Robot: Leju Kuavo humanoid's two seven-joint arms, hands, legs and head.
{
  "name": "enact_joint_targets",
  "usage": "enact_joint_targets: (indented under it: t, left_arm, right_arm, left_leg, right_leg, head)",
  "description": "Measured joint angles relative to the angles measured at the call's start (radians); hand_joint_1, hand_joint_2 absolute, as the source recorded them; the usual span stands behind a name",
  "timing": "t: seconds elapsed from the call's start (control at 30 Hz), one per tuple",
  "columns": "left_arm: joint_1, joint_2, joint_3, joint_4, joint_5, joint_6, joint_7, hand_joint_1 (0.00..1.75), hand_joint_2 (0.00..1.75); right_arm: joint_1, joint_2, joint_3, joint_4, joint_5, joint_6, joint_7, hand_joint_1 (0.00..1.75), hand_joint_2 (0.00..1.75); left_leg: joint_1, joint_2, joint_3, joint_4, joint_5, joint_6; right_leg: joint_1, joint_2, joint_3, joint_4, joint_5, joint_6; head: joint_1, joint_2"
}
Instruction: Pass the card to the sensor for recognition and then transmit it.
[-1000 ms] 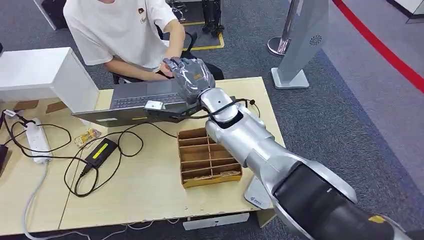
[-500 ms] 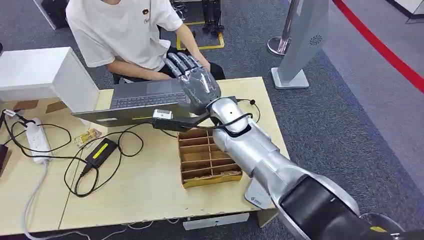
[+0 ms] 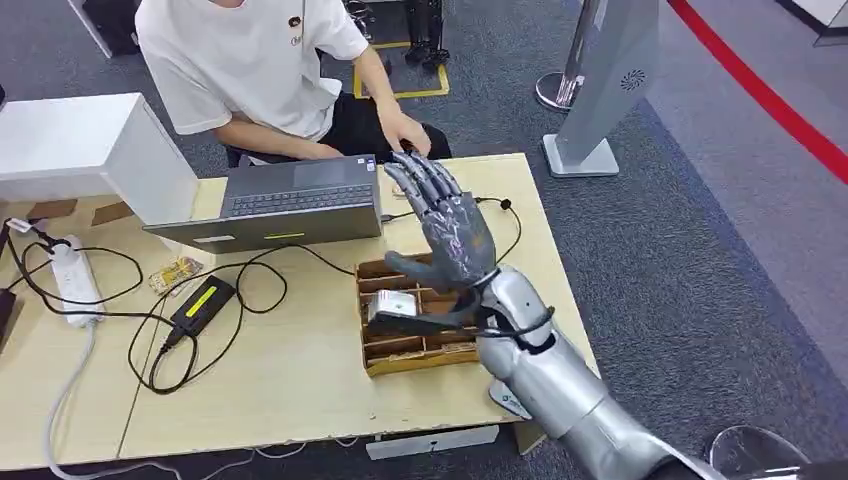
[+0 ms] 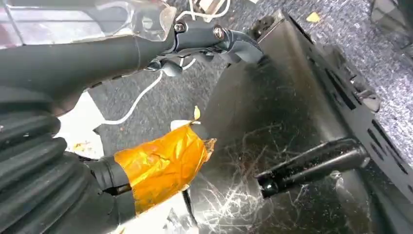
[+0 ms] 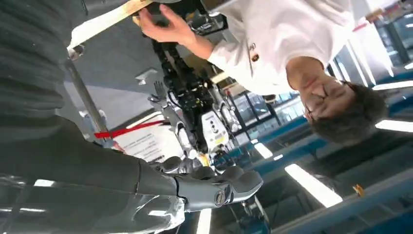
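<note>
Fingers (image 3: 425,190) of the right hand (image 3: 450,235) are spread and hold nothing, raised over the box (image 3: 415,320) on the bench (image 3: 300,380). Cards seem to lie in the box's nearest slot (image 3: 425,350), too small to be sure. A card should be light, stiff and slick; best pinched by an edge.

Left wrist view: the left hand (image 4: 73,63) hangs over the floor, its fingers too hidden to judge.

Right wrist view: the fingers stand free, beyond them a person (image 5: 272,39).
</note>
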Motion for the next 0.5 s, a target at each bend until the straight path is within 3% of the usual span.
enact_joint_targets:
  t: [0.2, 0.5]
  left_arm:
    - [0.006, 0.0, 0.018, 0.0, 0.016, 0.011, 0.012, 0.0, 1.75]
    - [0.008, 0.0, 0.026, 0.0, 0.016, 0.012, 0.013, 0.0, 1.75]
  right_arm:
    - [0.141, -0.059, -0.017, -0.157, 0.021, -0.045, -0.022, 0.0, 1.75]
    - [0.187, -0.09, -0.027, -0.228, 0.021, -0.05, -0.025, 0.0, 1.75]
  left_leg:
    - [0.0, 0.001, -0.001, 0.0, 0.0, 0.0]
    - [0.0, 0.001, 0.0, 0.0, 0.0, 0.0]
  right_leg:
    - [0.0, 0.0, 0.0, 0.0, 0.0, 0.0]
    - [0.0, 0.0, 0.0, 0.0, 0.0, 0.0]
  head:
    - [0.0, 0.0]
    - [0.0, 0.0]
